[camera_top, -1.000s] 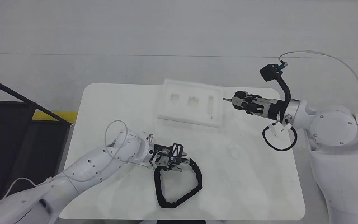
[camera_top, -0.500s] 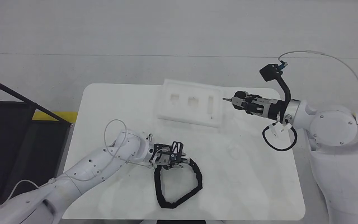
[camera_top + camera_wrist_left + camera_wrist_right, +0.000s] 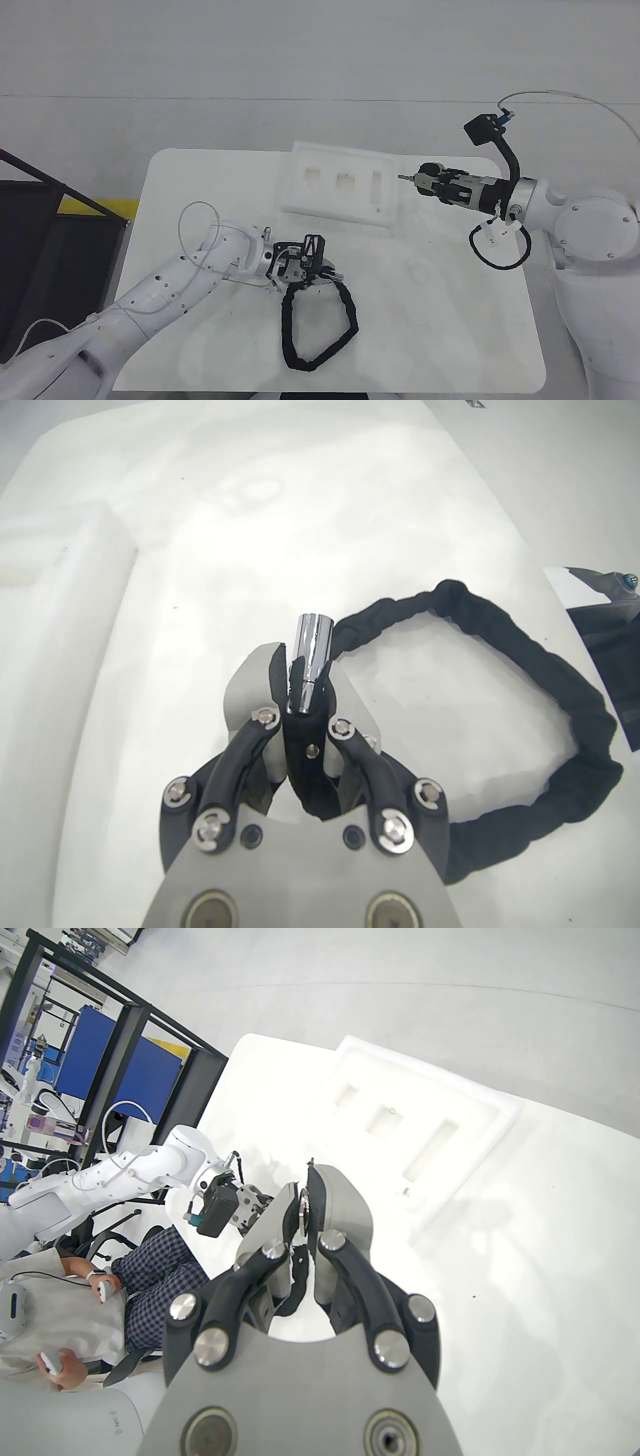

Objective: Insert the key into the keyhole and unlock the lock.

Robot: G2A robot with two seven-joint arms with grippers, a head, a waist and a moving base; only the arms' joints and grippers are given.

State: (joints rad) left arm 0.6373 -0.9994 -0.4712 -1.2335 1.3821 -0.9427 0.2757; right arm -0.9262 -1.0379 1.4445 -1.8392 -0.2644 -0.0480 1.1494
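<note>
The white counter (image 3: 450, 330) has rounded corners, and a white foam tray (image 3: 296, 190) with three shallow pockets sits toward its far edge. The broad stretch of counter between the two arms is bare, as is the near right corner.

The left fingers (image 3: 305, 268) hang over the middle left part of the counter, closed tight on the lock (image 3: 314, 640). The pads (image 3: 280, 672) clamp the lower end of its shiny metal barrel and the black collar below it, and the barrel's open end sticks out past the fingertips. The lock's black sleeved chain (image 3: 350, 318) runs out from the fingers in a closed loop. It lies flat on the counter and reaches close to the near edge.

The right fingers (image 3: 415, 180) are above the far right part of the counter, just beside the tray's right end, well apart from the lock. They are pinched together on the key (image 3: 302, 1209), a thin metal piece held between the pads (image 3: 315, 1200). In the top view its tip (image 3: 404, 178) pokes out toward the tray.
</note>
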